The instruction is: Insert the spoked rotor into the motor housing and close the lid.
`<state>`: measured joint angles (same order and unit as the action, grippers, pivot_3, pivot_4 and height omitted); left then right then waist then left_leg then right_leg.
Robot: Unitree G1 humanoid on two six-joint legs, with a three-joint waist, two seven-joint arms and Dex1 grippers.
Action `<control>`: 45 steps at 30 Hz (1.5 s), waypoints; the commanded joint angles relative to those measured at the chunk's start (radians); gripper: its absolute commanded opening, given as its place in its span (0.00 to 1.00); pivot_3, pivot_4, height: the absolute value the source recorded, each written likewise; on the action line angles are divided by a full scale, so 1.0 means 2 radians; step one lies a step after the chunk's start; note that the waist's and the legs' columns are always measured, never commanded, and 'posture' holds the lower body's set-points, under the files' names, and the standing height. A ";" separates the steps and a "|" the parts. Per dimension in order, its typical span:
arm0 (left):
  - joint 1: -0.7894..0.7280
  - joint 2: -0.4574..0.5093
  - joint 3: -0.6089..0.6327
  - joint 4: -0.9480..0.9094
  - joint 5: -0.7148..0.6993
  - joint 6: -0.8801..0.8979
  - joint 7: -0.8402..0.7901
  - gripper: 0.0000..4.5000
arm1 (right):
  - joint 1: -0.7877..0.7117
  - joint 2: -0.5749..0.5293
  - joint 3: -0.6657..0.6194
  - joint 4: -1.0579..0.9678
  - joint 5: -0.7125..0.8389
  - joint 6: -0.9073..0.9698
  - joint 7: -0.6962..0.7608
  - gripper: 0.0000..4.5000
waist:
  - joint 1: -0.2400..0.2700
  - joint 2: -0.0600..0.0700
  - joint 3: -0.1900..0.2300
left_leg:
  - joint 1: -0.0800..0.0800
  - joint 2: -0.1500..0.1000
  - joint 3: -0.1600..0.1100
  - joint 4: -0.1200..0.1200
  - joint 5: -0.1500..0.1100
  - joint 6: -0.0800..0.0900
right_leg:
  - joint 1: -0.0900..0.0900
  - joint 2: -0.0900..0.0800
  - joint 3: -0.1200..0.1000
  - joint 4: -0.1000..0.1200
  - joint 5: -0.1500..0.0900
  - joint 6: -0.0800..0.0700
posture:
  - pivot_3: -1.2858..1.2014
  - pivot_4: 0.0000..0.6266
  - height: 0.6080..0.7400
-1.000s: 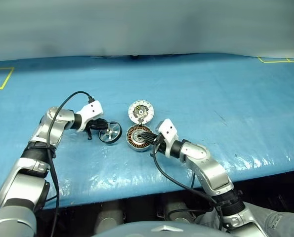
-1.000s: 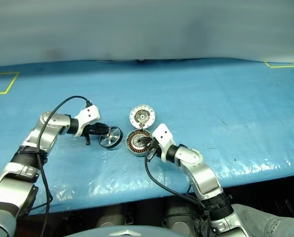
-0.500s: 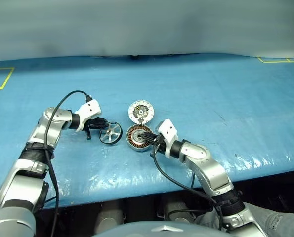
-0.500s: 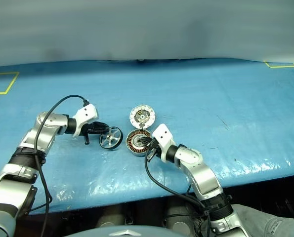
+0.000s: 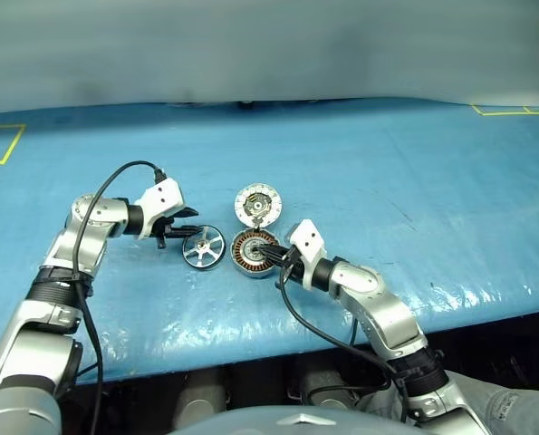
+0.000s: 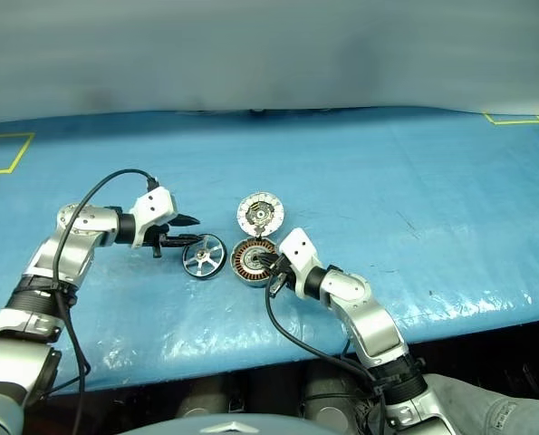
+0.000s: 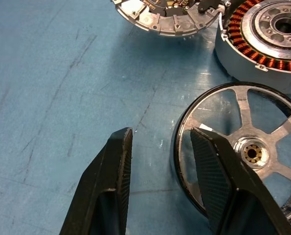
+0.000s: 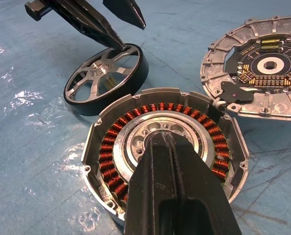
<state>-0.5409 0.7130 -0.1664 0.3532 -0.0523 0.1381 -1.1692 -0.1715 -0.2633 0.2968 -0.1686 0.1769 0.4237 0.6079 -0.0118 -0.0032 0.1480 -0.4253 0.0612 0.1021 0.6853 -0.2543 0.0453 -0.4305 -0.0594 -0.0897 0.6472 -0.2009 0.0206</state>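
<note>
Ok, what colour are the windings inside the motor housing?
Copper-orange, ringed around the silver hub of the motor housing; clearest in the right wrist view.

The right end effector (image 8: 172,161) covers the motor housing (image 8: 111,147) hub. The lid (image 7: 169,17) and spoked rotor (image 7: 262,127) are cropped by the left wrist view's edges.

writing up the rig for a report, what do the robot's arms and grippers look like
Both arms are silver-grey metal segments with black ribbed joint bands. Each wrist carries a white boxy block with a black cable looping back along the arm. The left gripper and right gripper each have two black tapered fingers with fine cross-hatched texture on the inner faces.
</note>
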 commanded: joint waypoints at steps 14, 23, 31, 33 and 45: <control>0.007 0.026 -0.012 -0.031 0.025 -0.004 -0.011 0.44 | -0.002 0.002 -0.004 -0.007 -0.002 -0.009 -0.001 0.00 | 0.001 0.000 0.000 | 0.000 0.000 0.000 0.000 0.000 0.000 | 0.000 0.000 0.000 0.000 0.000 0.000 | 0.52 0.24 1.00; 0.008 0.025 -0.027 -0.020 0.042 -0.025 -0.017 0.44 | -0.002 0.001 -0.005 -0.006 -0.006 -0.011 -0.003 0.00 | 0.001 0.000 0.000 | 0.000 0.000 0.000 0.001 0.000 0.000 | 0.000 0.000 0.000 0.001 0.000 0.000 | 0.52 0.24 1.00; 0.016 0.037 -0.026 -0.020 0.049 -0.025 -0.027 0.44 | -0.001 0.001 -0.006 -0.005 -0.007 -0.011 -0.004 0.00 | 0.000 0.000 0.000 | 0.000 0.000 0.000 0.002 0.000 0.000 | 0.000 0.000 0.000 0.002 0.000 0.000 | 0.52 0.24 1.00; 0.017 0.038 -0.026 -0.021 0.050 -0.026 -0.027 0.44 | -0.002 0.000 -0.006 -0.004 -0.007 -0.012 -0.004 0.00 | 0.000 0.000 0.000 | 0.000 0.000 0.000 0.002 0.000 0.000 | 0.000 0.000 0.000 0.002 0.000 0.000 | 0.52 0.24 1.00; 0.013 0.027 -0.029 -0.005 0.063 -0.035 -0.016 0.36 | -0.001 -0.001 -0.005 -0.004 -0.009 -0.013 -0.005 0.00 | 0.000 0.000 0.000 | 0.000 0.000 0.000 0.002 0.000 0.000 | 0.000 0.000 0.000 0.003 0.000 0.000 | 0.52 0.24 1.00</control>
<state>-0.5031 0.7648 -0.2243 0.3357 0.0682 0.0751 -1.2037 -0.1716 -0.2658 0.2964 -0.1633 0.1626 0.4198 0.6035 -0.0108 -0.0031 0.1480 -0.4246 0.0616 0.1021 0.6893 -0.2543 0.0455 -0.4309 -0.0597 -0.0888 0.6527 -0.2014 0.0198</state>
